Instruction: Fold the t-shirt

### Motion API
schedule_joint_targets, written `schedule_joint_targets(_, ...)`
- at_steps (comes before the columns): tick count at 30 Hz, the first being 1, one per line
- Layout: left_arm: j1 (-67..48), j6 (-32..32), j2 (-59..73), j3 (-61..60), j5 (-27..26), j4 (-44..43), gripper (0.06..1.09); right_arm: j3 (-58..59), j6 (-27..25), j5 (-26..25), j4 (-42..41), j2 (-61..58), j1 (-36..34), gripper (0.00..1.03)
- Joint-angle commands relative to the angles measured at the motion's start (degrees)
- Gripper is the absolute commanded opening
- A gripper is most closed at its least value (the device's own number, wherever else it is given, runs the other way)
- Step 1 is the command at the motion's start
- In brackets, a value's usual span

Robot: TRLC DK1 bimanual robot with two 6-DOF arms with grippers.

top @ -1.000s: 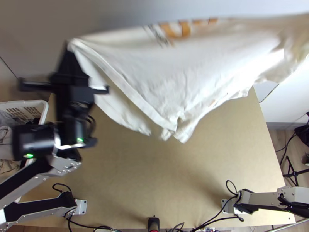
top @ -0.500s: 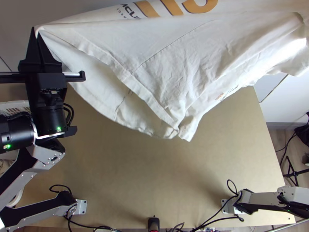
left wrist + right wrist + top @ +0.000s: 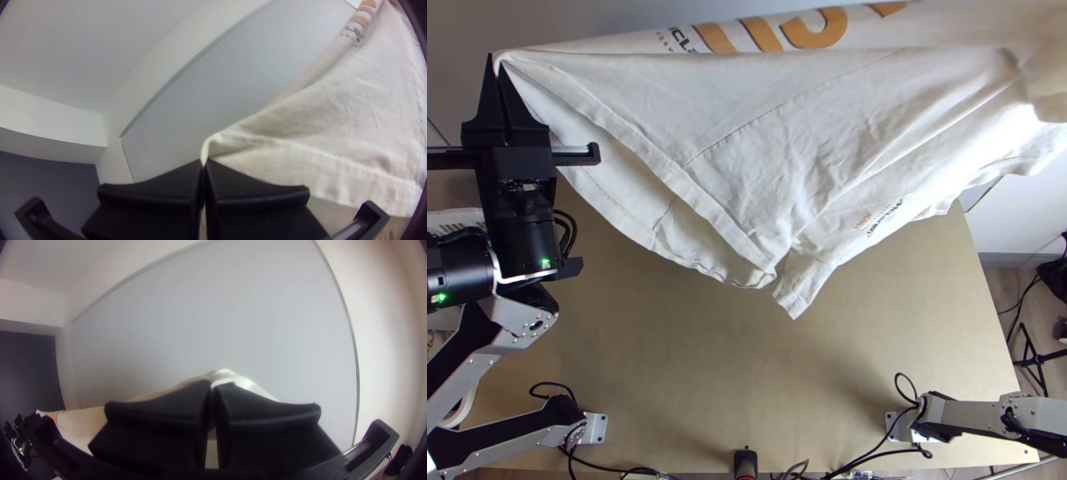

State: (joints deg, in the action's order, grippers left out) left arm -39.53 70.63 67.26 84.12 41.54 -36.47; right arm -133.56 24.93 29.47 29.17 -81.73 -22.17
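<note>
Aloft, one t-shirt hangs over one counter; left gripper, two fingers pinching its hem; right gripper, two fingers pinching more cloth.

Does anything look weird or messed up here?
Nothing looks broken or spilled. The t-shirt just looks lopsided and wrinkly: its hem slants away from the left gripper, which pinches the shirt.

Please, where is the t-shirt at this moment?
In the top view, the t-shirt hangs above the far part of the table, its left corner between the fingertips of the left pincer.
</note>
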Motion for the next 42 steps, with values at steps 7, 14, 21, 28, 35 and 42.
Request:
schedule_joint_targets(7, -0.6, -6.5, 1.4, 3.0, -0.6, 6.6, 0.1, 0.7, -9.5, 0.8, 12.4, 2.2, 8.7, 0.02)
schedule_joint_targets(14, -7.0, -9.4, -4.0, 2.6, -0.6, 11.4, 0.1, 0.7, -11.2, 3.6, 16.3, 5.2, 11.5, 0.02)
schedule_joint_targets(21, -14.2, -9.5, -10.4, 2.5, -0.3, 12.4, 0.1, -0.7, -7.1, 8.1, 15.9, 9.2, 11.8, 0.02)
schedule_joint_targets(28, -25.7, -9.5, -13.4, 3.1, 9.0, 15.2, 0.1, 0.3, -2.6, 10.9, 20.4, 13.1, 12.5, 0.02)
schedule_joint_targets(35, -26.2, -19.4, -22.0, -7.4, 14.4, 25.6, 0.1, 2.1, -3.4, 10.7, 33.9, 13.8, 17.7, 0.02)
schedule_joint_targets(42, -24.3, -29.3, -32.0, -29.9, 14.6, 29.5, 0.1, 17.1, -10.0, 8.8, 42.0, 8.1, 17.3, 0.02)
